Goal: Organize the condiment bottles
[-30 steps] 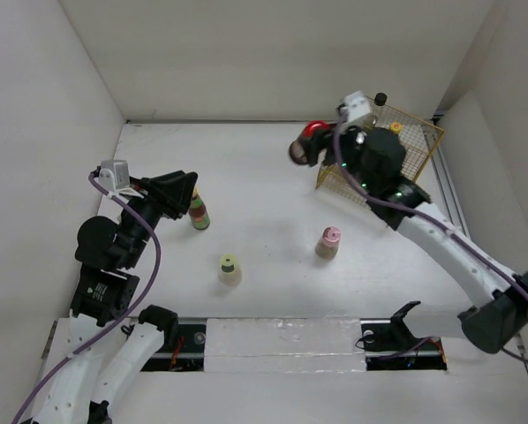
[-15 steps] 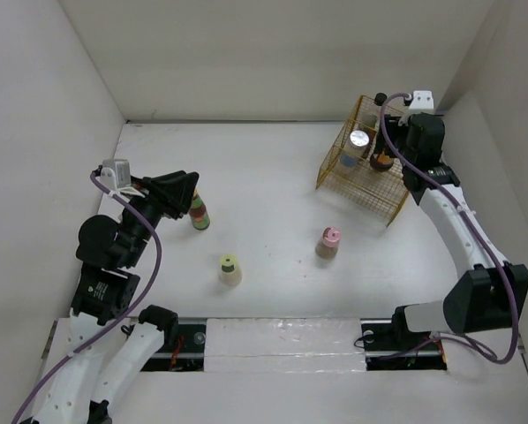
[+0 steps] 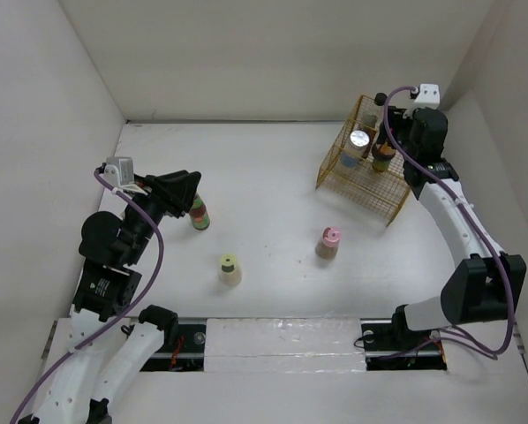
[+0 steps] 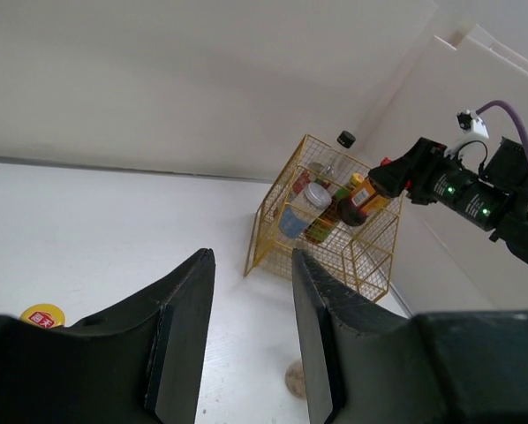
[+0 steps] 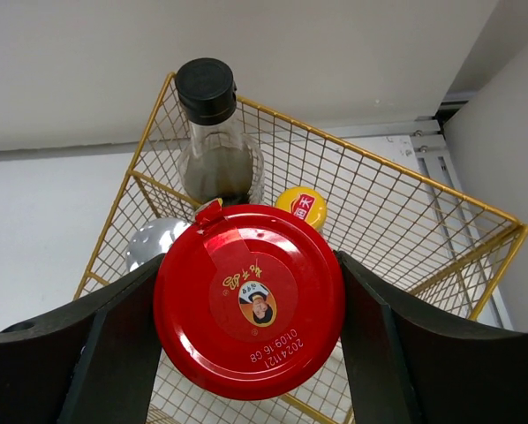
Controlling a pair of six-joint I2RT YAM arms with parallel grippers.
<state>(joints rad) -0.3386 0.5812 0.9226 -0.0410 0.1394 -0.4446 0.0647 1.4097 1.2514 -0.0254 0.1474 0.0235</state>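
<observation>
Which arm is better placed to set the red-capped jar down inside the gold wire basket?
The right. Its end effector grips the red-capped jar at the basket; the left end effector is open, far off beside the striped bottle.

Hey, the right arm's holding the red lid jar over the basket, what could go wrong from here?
1. The red-lidded jar hangs over the gold basket, where the black-capped bottle, yellow-capped bottle and silver-capped jar crowd together; lowering it may land on or topple one.
2. The right jaws could snag the wire walls.
</observation>
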